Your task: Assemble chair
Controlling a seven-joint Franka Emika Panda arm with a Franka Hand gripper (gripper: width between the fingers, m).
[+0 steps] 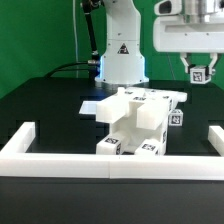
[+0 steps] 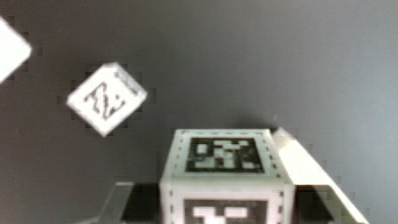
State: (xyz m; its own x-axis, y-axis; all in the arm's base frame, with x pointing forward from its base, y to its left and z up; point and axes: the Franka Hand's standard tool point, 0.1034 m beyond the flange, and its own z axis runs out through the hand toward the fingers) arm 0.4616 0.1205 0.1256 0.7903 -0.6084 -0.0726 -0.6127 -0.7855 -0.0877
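Tool (image 1: 198, 70) is seen pinching a tagged block (image 2: 228, 165), held high, likely kept clear for lining up | part-built chair (image 1: 140, 122) is shown mid-worktop (image 1: 40, 100), penned by the rail (image 1: 60, 163).

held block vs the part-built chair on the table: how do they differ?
The tagged white block hangs above the table, clamped in the gripper. The part-built chair rests on the black table. The block is one small piece, while the chair is several pieces joined and far bigger. Both are matte white with black-and-white square tags.
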